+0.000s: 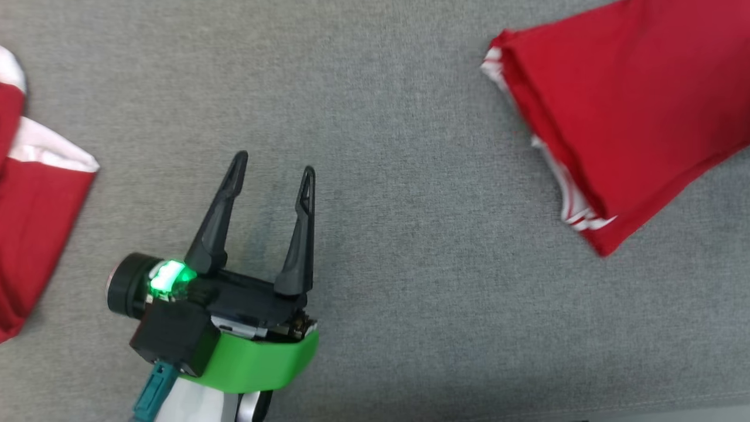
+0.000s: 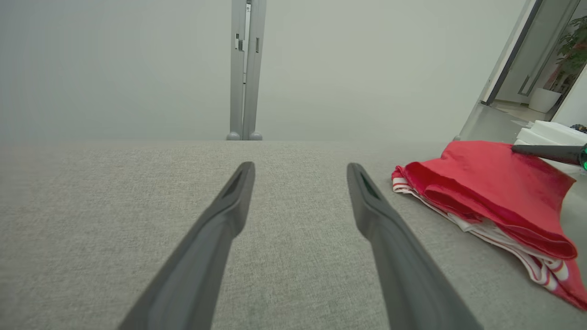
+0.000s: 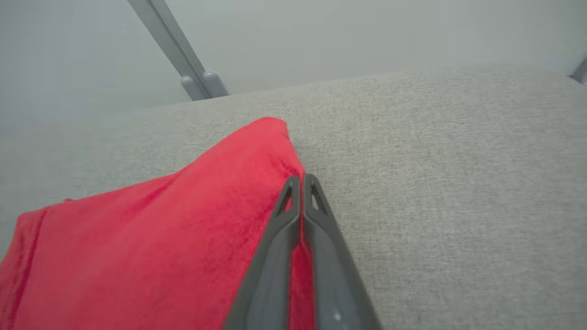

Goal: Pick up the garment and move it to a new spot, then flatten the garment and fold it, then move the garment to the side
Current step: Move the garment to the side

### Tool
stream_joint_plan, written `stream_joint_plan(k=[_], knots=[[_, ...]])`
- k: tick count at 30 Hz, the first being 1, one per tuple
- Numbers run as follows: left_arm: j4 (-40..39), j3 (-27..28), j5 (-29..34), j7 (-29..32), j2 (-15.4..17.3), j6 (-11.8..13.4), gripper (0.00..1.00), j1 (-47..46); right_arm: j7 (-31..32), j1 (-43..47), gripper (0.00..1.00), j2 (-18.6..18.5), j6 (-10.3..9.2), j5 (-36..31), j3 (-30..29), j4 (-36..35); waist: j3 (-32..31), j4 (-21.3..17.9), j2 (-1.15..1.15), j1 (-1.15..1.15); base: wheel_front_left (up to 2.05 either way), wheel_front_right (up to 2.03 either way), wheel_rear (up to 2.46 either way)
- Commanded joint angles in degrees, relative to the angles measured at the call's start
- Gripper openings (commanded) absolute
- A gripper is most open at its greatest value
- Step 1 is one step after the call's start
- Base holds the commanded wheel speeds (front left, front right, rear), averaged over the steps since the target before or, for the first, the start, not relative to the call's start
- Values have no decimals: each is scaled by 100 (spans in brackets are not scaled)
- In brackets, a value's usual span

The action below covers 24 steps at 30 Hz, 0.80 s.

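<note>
The garment (image 1: 621, 105) is red with white striped trim. It lies folded at the upper right of the grey cloth-covered table (image 1: 410, 246). In the right wrist view my right gripper (image 3: 300, 181) is shut on the garment's (image 3: 160, 247) edge near a corner, and red cloth shows between the fingers. The left wrist view shows that dark right gripper (image 2: 545, 153) lying over the top of the garment (image 2: 486, 192), which rises there. My left gripper (image 1: 274, 164) stands open over bare table at the lower left, well apart from the garment, with nothing between its fingers (image 2: 229, 215).
Another red and white cloth (image 1: 35, 223) lies at the table's left edge. A grey metal post (image 2: 245, 68) stands behind the far edge. White blocks (image 2: 550, 133) and a doorway lie beyond the table on the right.
</note>
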Motion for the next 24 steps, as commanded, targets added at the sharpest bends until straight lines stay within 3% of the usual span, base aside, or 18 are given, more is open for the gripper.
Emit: stream_joint_plan(k=[1, 12, 21, 22, 23, 24], knots=[[-107, -21, -34, 1, 28, -63, 100, -186, -66, -199, 0, -121, -10, 45, -68, 45, 672, -382, 0, -1, 0, 0, 0], [-643, -197, 442, 1, 90, -292, 100, -509, -410, -720, 0, -859, -11, 291, -639, 639, 1446, -780, 0, -1, 0, 0, 0], [-924, -325, 716, 5, 185, -336, 100, -513, -468, -792, 0, -1374, -11, 384, -1101, 1226, 1745, -808, 0, -1, 0, 0, 0], [-939, -348, 734, 5, 201, -339, 100, -522, -466, -809, 26, -1380, -11, 370, -1134, 1327, 1750, -797, 0, -1, 0, 0, 0], [-940, -365, 737, 6, 209, -342, 100, -533, -466, -836, 100, -1361, -11, 325, -1151, 1408, 1749, -784, 0, -1, 0, 0, 0], [-929, -389, 748, 6, 207, -344, 100, -549, -467, -867, 100, -1336, -11, 225, -1141, 1469, 1735, -760, 0, -1, 0, 0, 0]])
